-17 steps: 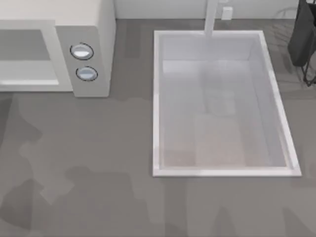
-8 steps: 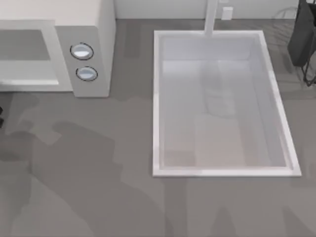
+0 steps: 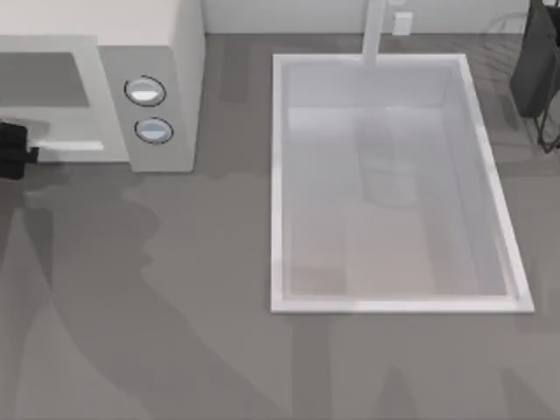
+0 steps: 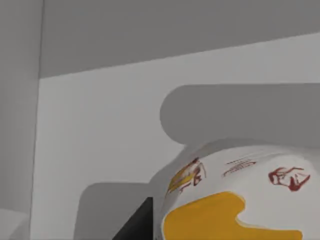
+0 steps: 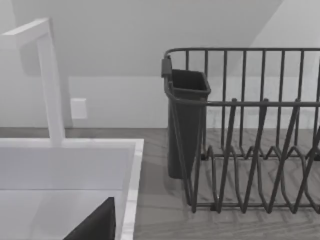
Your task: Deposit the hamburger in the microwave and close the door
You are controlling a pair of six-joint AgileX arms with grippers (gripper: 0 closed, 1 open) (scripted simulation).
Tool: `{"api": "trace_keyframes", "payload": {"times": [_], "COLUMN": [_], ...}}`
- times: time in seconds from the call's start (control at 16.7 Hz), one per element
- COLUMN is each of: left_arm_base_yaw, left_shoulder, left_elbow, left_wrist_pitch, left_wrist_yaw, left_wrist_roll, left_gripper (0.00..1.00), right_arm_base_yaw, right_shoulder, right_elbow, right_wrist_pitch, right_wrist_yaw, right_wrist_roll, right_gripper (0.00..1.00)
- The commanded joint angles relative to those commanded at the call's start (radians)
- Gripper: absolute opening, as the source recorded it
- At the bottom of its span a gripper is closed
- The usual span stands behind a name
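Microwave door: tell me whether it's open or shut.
Open. From above, the microwave shows its grey cavity exposed, with the left gripper at the opening at the table's left edge. The door panel itself can't be made out.

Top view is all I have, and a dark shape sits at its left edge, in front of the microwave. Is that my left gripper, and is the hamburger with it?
Observer: Yes, that is the left gripper. Its wrist view has the hamburger right up against the camera, in a white wrapper with a yellow patch and red marks.
Operator: Is it inside the microwave yet?
Observer: I cannot tell. Behind it are only flat pale and grey surfaces.
Operator: And the right arm?
Observer: Its wrist view faces a dark wire dish rack standing beside the sink's rim.
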Motion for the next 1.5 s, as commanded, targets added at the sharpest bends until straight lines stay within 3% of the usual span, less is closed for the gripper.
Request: {"api": "trace_keyframes", "payload": {"times": [0.3,0.54,1.08,1.26,1.5], "left_arm_base_yaw": [-0.001,-0.001,-0.001,-0.013,-0.036], "left_shoulder": [0.131,0.176,0.208,0.294,0.451], "left_elbow": [-0.021,-0.021,0.017,0.15,0.456], "left_wrist_pitch": [0.411,0.562,0.554,0.499,0.382], "left_wrist_yaw": [0.039,0.055,0.052,0.045,0.029], "left_wrist_roll": [-0.165,-0.233,-0.237,-0.241,-0.25], "left_gripper": [0.0,0.0,0.0,0.0,0.0], "right_arm_base_yaw": [0.0,0.0,0.0,0.0,0.0], "right_shoulder": [0.0,0.0,0.0,0.0,0.0], "right_elbow": [0.0,0.0,0.0,0.0,0.0], "right_wrist_pitch": [0.0,0.0,0.0,0.0,0.0], "right_wrist_yaw": [0.0,0.0,0.0,0.0,0.0], "right_wrist_roll": [0.0,0.0,0.0,0.0,0.0], "right_gripper": [1.0,1.0,1.0,1.0,1.0]}}
